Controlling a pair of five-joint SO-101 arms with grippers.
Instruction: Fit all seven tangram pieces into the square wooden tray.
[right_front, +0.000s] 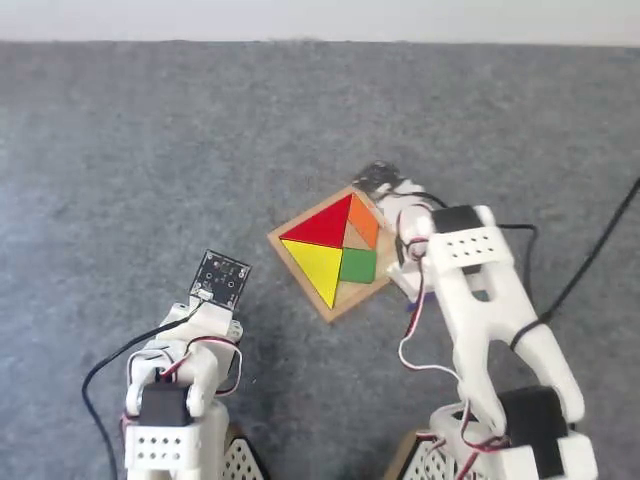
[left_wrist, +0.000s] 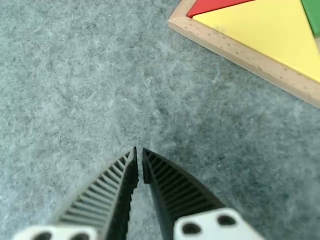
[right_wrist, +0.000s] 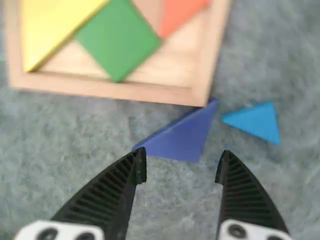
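Right pincer (right_wrist: 182, 155) agape beside dark-blue triangle (right_wrist: 180, 135); left pincer (left_wrist: 139, 151) closed, empty

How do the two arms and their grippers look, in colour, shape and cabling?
The left arm and the right arm are white plastic shells around black motors. Thin red, white and black wires loop along them. The left gripper and the right gripper have black, pointed fingers with ridged inner faces.

White arms (right_front: 500, 320), black ribbed jaws, black cables (right_front: 608, 238)
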